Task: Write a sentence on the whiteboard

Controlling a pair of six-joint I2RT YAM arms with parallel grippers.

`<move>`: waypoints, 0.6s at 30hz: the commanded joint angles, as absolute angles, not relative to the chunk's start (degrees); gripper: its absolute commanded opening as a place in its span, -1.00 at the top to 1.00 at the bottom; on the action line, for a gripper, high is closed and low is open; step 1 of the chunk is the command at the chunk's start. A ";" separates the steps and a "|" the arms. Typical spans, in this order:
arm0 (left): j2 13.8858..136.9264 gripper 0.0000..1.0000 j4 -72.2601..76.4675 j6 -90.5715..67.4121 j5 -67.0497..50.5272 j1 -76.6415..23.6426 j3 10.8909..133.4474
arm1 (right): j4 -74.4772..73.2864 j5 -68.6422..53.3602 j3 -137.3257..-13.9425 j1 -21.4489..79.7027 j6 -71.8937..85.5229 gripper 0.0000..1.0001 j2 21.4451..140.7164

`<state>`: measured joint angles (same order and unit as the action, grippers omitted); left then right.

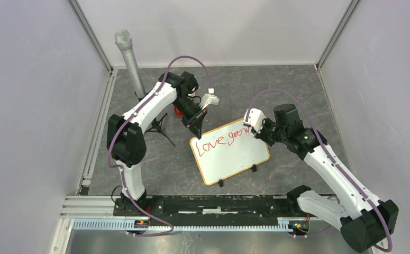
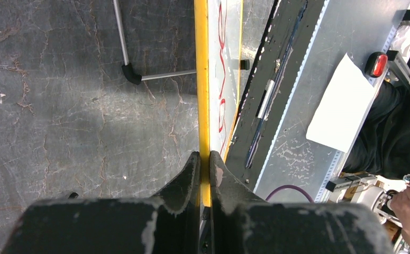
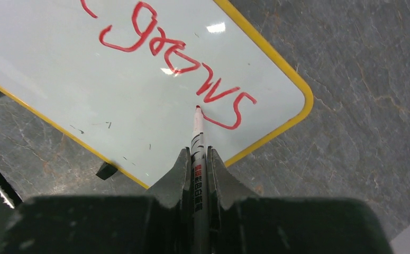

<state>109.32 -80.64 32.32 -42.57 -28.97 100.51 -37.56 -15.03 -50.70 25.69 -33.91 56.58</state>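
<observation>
While the right hand [image 1: 256, 127] is clamped shut on the barrel of a marker [image 3: 198, 138], its red tip poking out ahead, the left hand [image 2: 207, 160] is pinched closed on the thin yellow-wood frame of the whiteboard [image 1: 239, 159], at the board's upper left corner in the overhead view. The whiteboard sits at the middle of that view on the dark, stone-patterned worktop [image 1: 298, 95], turned at an angle, with two black clip feet along its lower edge. The sentence [image 1: 219, 141] reads "Love grows" in red across the board's upper part, and the area below it is blank. In the right wrist view the tip is just beside the tail of the last "s"; I cannot tell whether it touches the surface.

The board looks light and stiff with a glossy, slippery face, so it would likely skate under the pen's push unless held. The frame edge, clear of the writing, seems the right place to grip, since fingers on the face could smear the ink. The slim, smooth marker probably needs a firm mid-barrel hold.
</observation>
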 commanded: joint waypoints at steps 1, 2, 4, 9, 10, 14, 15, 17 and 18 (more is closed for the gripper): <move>108.71 0.75 -79.73 33.32 -44.30 -29.44 101.40 | -38.13 -20.83 -54.75 25.58 -33.09 1.00 56.58; 108.19 0.61 -79.09 32.89 -44.25 -29.47 101.25 | -38.51 -21.37 -55.07 25.58 -33.11 1.00 56.37; 106.77 0.41 -77.06 31.85 -44.06 -29.45 100.37 | -39.82 -23.29 -55.73 25.53 -33.52 1.00 56.04; 100.83 0.04 -67.55 25.68 -43.12 -29.37 95.74 | -40.67 -27.56 -55.99 25.58 -33.06 1.00 55.51; 99.97 0.01 -66.38 24.61 -42.94 -29.34 95.21 | -40.81 -28.11 -56.06 25.58 -33.02 1.00 55.66; 94.91 -0.19 -59.23 19.66 -41.40 -28.85 91.62 | -40.85 -29.44 -56.05 25.58 -32.72 1.00 56.07; 93.28 -0.22 -57.29 18.64 -40.78 -28.81 90.45 | -40.75 -29.97 -56.10 25.57 -32.67 1.00 56.19; 90.20 -0.29 -53.76 16.83 -39.51 -28.81 88.08 | -40.47 -31.03 -56.16 25.55 -32.56 1.00 56.32; 88.30 -0.33 -51.58 15.86 -38.79 -28.82 86.45 | -40.30 -31.43 -56.20 25.55 -32.37 1.00 56.37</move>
<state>95.46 -62.19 22.76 -41.04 -28.97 90.13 -41.23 -27.75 -53.56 25.69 -33.34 56.42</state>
